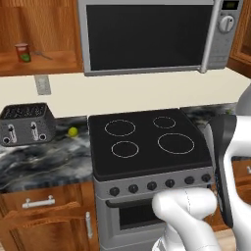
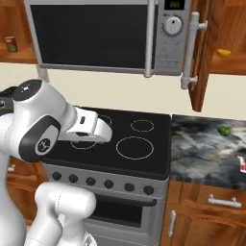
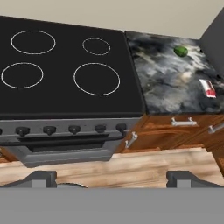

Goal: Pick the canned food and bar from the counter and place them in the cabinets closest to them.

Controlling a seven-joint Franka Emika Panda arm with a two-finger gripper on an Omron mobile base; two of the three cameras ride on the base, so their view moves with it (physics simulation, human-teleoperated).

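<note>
A simulated kitchen, seen from behind a white robot arm facing a black stove top with four ring burners under a silver microwave.

In the left base view, the canned food, a small orange-red cylinder, stands upright on the open shelf of the cabinets at about ten o'clock from the stove. A small green patch of its label shows low on its side. Below, a dark toaster rests on the counter, with a small green round fruit near it at its three o'clock.

In the right base view, the bar, a red packet with white markings, lies flat on the marbled counter at the picture's three o'clock edge, partly cut off. Another green fruit lies on that counter at about eleven o'clock from the bar, well apart. A cabinet door with a thick grey handle hangs open above.

In the hand view, the gripper hovers with its two dark fingertips spread wide, grasping nothing, at six o'clock below the stove front.
</note>
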